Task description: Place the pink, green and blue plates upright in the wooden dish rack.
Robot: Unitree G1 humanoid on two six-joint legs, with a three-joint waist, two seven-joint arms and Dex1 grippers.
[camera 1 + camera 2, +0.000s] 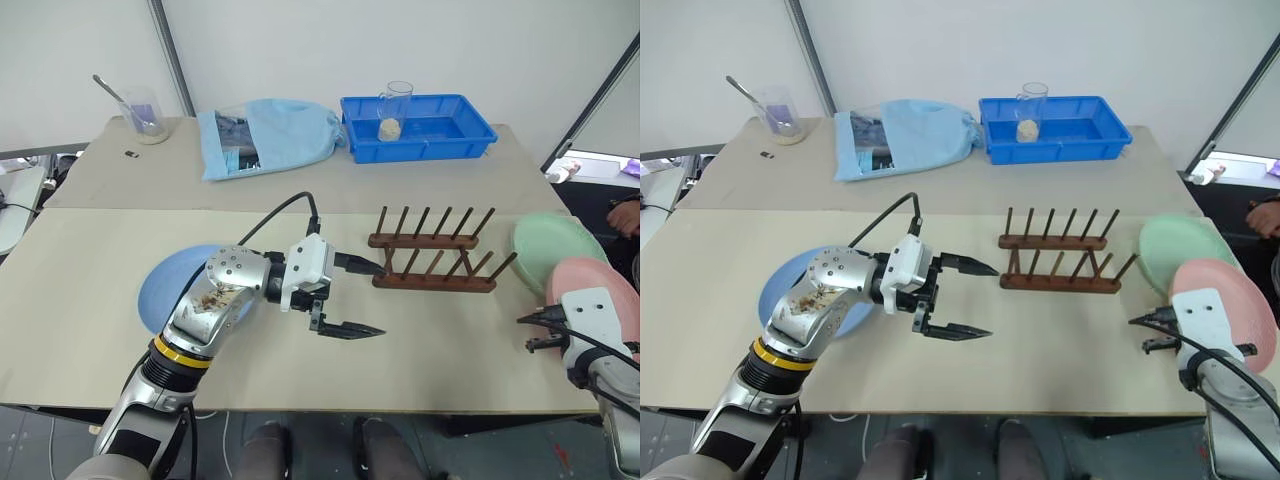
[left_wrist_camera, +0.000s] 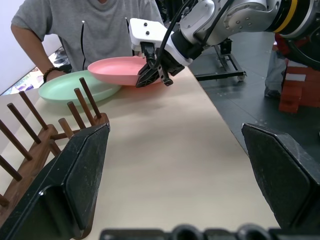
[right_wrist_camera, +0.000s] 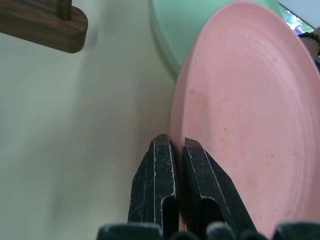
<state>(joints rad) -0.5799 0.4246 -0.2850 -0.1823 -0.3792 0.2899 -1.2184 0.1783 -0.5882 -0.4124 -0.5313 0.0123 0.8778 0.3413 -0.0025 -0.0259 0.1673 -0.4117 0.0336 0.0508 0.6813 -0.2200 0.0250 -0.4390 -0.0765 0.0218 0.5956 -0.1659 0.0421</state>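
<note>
The wooden dish rack (image 1: 430,255) stands bare in the middle of the table. Under my left forearm the blue plate (image 1: 170,285) lies flat. My left gripper (image 1: 380,300) hovers open just left of the rack, pointing at it, with nothing between its fingers. At the table's right edge the green plate (image 1: 555,245) lies flat and the pink plate (image 1: 600,285) overlaps its near side. My right gripper (image 3: 172,142) is shut on the pink plate's (image 3: 250,115) near left rim, one finger over the plate, the other outside it.
A deep blue tray (image 1: 420,128) holding a glass cup (image 1: 395,110) sits at the back, with a light blue bag (image 1: 270,135) and a beaker with a spoon (image 1: 145,115) to its left. A person (image 2: 95,30) stands beyond the table's right edge.
</note>
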